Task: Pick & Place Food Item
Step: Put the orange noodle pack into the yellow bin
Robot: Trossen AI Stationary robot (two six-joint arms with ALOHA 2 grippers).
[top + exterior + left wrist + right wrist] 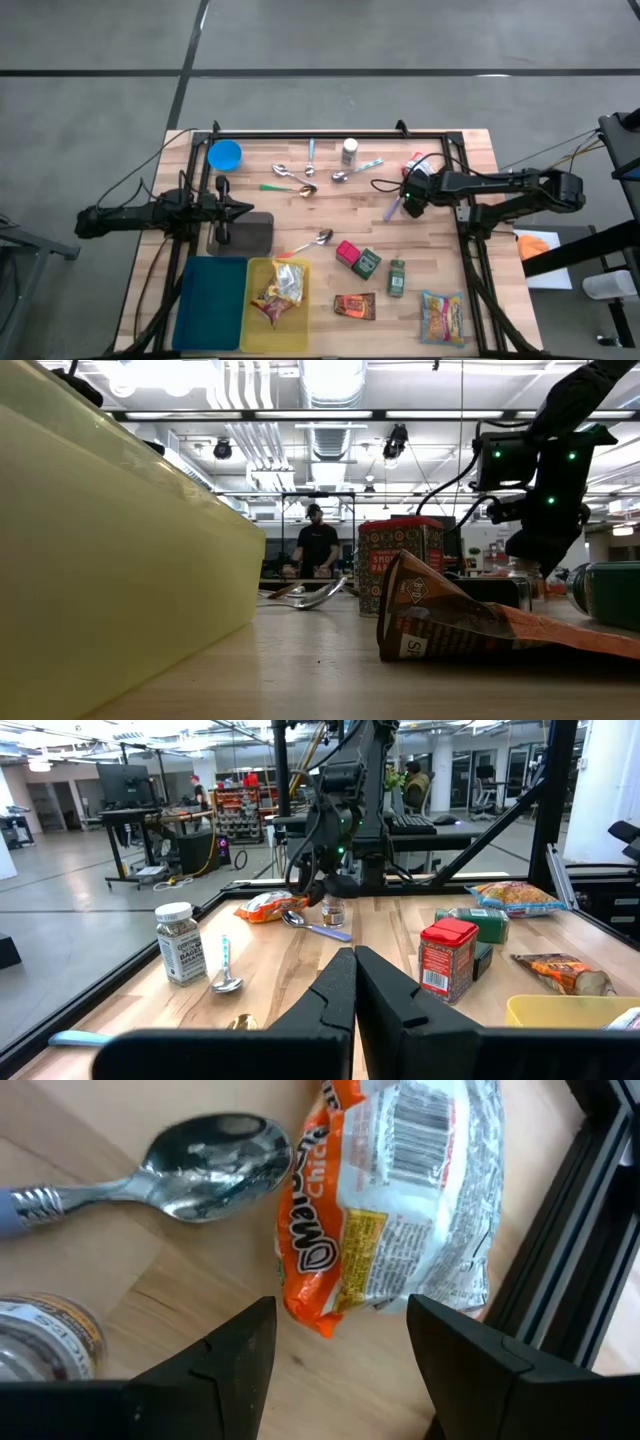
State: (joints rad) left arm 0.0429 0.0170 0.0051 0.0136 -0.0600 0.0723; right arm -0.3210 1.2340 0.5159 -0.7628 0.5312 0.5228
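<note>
Right pincer [340, 1345], open and empty, hovers above the orange noodle packet [400, 1200]; it should descend centred, straddling the packet's width before closing. Left pincer [354, 982] waits closed.

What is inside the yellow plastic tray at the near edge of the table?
The yellow plastic tray holds two crinkled snack bags, one silver and one dark red-brown. Whatever lies under the bags is covered and cannot be seen.

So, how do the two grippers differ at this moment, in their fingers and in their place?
The left gripper has its fingers shut and waits at the table's left side, by the blue bowl. The right gripper has its fingers open and hangs over the orange noodle packet at the right. Neither holds anything.
</note>
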